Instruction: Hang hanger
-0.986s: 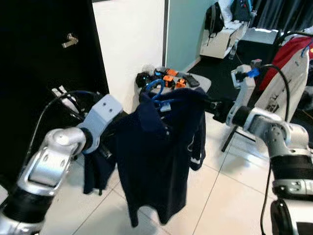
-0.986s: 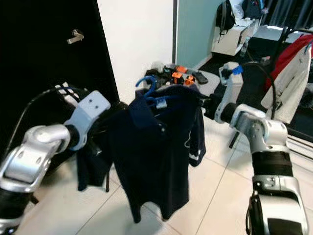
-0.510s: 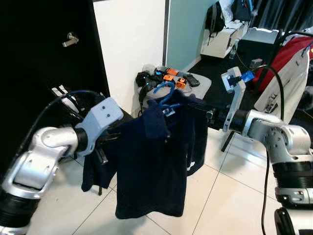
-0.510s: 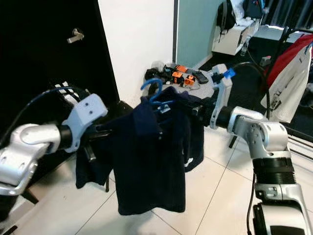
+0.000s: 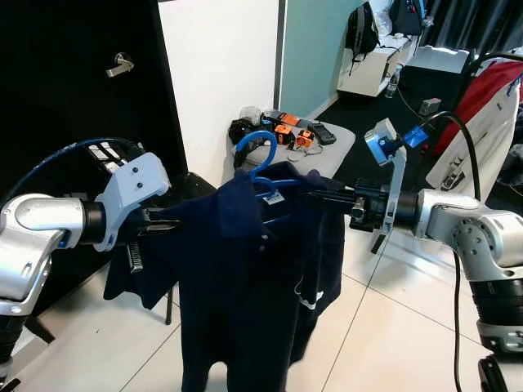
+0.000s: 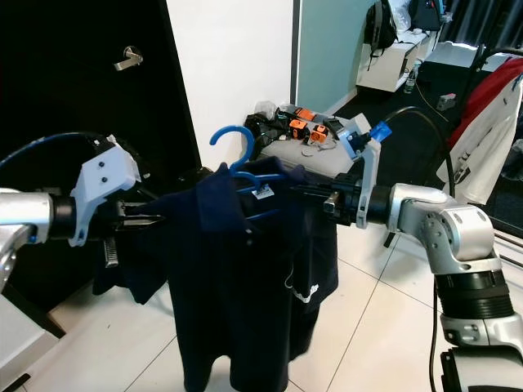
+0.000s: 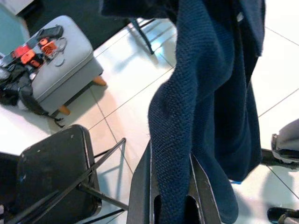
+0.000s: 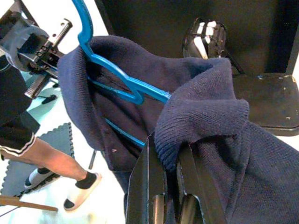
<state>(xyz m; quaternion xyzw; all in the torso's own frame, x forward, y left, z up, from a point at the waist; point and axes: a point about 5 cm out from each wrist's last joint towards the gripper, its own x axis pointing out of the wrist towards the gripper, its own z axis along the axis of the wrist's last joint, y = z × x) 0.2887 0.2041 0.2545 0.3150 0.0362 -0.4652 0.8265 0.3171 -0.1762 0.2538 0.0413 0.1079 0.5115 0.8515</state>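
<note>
A navy polo shirt (image 5: 245, 278) hangs on a blue plastic hanger (image 5: 260, 159) held up between my two arms. The hanger's hook rises above the collar. My left gripper (image 5: 167, 228) is shut on the shirt's left shoulder, with knit cloth pinched between its fingers (image 7: 140, 196). My right gripper (image 5: 320, 196) is shut on the right shoulder, next to the blue hanger (image 8: 117, 79) arm. The shirt's lower part hangs free over the floor.
A black door (image 5: 73, 98) with a metal handle (image 5: 119, 64) stands at left, a white wall beside it. A grey stool (image 5: 327, 145) with orange and black items, a black folding chair (image 7: 51, 172), a person's legs (image 8: 56, 163) and red and white garments (image 5: 482, 114) surround me.
Both arms have spread the shirt, so it hangs broader, and the hanger's hook stands clear above the collar. The camera shifted slightly.
</note>
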